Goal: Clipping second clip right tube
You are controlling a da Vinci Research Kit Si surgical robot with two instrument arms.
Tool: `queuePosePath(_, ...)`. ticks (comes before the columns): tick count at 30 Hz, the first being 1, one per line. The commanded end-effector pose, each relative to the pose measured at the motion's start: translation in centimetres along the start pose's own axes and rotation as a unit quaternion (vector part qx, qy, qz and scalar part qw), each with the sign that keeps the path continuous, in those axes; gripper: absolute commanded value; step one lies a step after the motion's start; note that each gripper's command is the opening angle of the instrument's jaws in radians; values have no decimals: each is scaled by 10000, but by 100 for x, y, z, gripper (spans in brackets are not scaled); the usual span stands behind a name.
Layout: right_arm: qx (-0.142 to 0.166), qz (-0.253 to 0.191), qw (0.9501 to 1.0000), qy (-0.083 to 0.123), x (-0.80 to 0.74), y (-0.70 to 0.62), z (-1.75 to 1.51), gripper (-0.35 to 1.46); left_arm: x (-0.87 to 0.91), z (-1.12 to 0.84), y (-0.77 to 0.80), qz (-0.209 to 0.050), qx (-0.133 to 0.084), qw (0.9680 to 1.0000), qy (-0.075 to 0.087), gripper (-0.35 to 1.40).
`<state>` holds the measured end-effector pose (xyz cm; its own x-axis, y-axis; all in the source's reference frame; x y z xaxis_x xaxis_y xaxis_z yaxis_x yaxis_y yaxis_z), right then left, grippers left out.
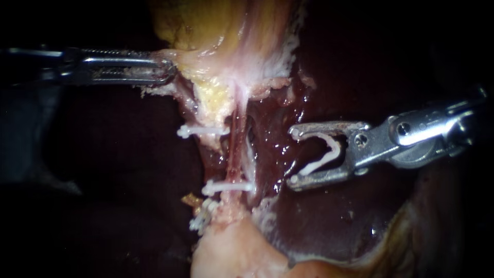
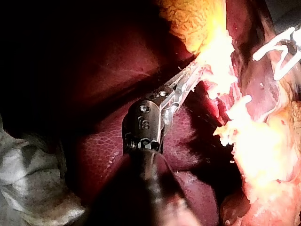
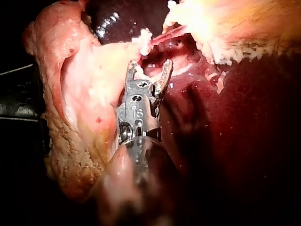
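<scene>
Just to the right of the thin reddish tube [image 1: 235, 146], and not touching it, the hand of my right instrument [image 1: 293, 157] stands spread wide. Its two flat steel jaws are hooked at their tips. A curved white plastic clip [image 1: 332, 149] lies open between them, one leg seated against each jaw. The tube is a smooth, glistening strand running down between ragged pale tissue.

Besides a cluster of clips, I count three: the one I carry and two closed ones. The lower white clip [image 1: 229, 186], a straight bar with a knobbed end, sits across the tube's lower end. The upper white clip [image 1: 203, 131] lies higher, to the tube's left, and ends just beside it. Below and left of the tube is the knotted white cluster [image 1: 203, 216] whose pieces I cannot count.

Up and left of the tube, the long, slim, ridged hand of my left instrument [image 1: 170, 69] is pinching a pale ragged tissue edge [image 1: 190, 64]. Dark, wet liver [image 1: 319, 221] lies to the tube's right, under the open clip.
</scene>
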<state>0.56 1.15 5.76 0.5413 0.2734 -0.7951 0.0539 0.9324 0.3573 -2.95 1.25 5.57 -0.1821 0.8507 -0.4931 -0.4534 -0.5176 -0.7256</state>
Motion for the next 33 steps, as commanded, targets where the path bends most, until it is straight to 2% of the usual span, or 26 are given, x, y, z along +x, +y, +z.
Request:
queuePosePath(1,-2,1,10000,1,0,0,0,50,2,-3,1,-5,-8,10000,-2,-35)
queuePosePath(7,-5,3,10000,0,0,0,0,50,18,-26,5,-51,-67,10000,-50,-35)
queuePosePath(13,-7,5,10000,0,0,0,0,50,47,-65,12,-154,-28,9998,156,-35)
queuePosePath(16,-9,6,10000,-1,0,0,0,50,54,-77,15,-99,-8,9997,204,-35)
queuePosePath(20,-18,-17,10000,-4,1,1,2,50,53,-79,16,-100,-6,9997,221,-35)
queuePosePath(25,54,585,9983,9,6,1,18,49,49,-75,17,-92,13,9997,230,-35)
queuePosePath(27,188,824,9964,61,8,1,27,48,49,-75,18,-91,16,9997,231,-35)
queuePosePath(33,305,1184,9924,162,7,0,64,47,47,-73,20,-89,43,9997,243,-35)
